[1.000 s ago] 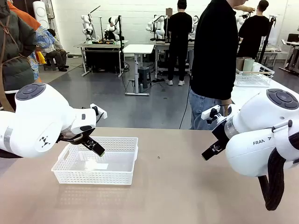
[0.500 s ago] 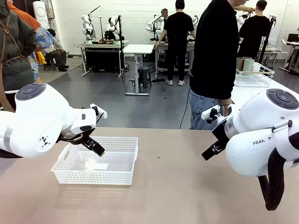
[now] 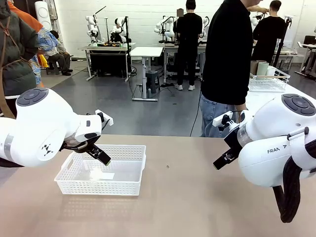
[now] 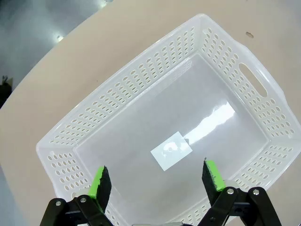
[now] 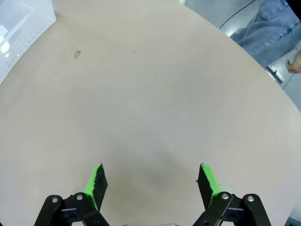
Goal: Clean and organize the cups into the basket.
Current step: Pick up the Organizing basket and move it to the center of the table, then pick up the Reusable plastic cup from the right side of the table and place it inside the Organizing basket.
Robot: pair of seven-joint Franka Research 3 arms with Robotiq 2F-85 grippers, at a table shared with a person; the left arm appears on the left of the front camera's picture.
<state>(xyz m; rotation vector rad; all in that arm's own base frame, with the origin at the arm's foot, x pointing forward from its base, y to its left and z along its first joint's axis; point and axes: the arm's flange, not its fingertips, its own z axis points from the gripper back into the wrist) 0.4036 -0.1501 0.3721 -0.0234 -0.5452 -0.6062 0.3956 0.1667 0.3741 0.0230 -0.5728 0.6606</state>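
Nothing on your table (image 3: 197, 197) is moving since the earlier frames; both arms are keeping their pose. A person (image 3: 227, 59) in black is standing at the far edge. The basket (image 3: 142, 170) is sitting at the left, and your left gripper (image 4: 156, 178) is hanging above it, jaws apart. Your right gripper (image 5: 151, 181) is also standing wide apart, over bare table. The front view is showing the cups (image 3: 258, 67) in a wire basket (image 3: 269, 83) on the far right table. The left wrist view is showing a white label (image 4: 171, 150) on the basket floor.
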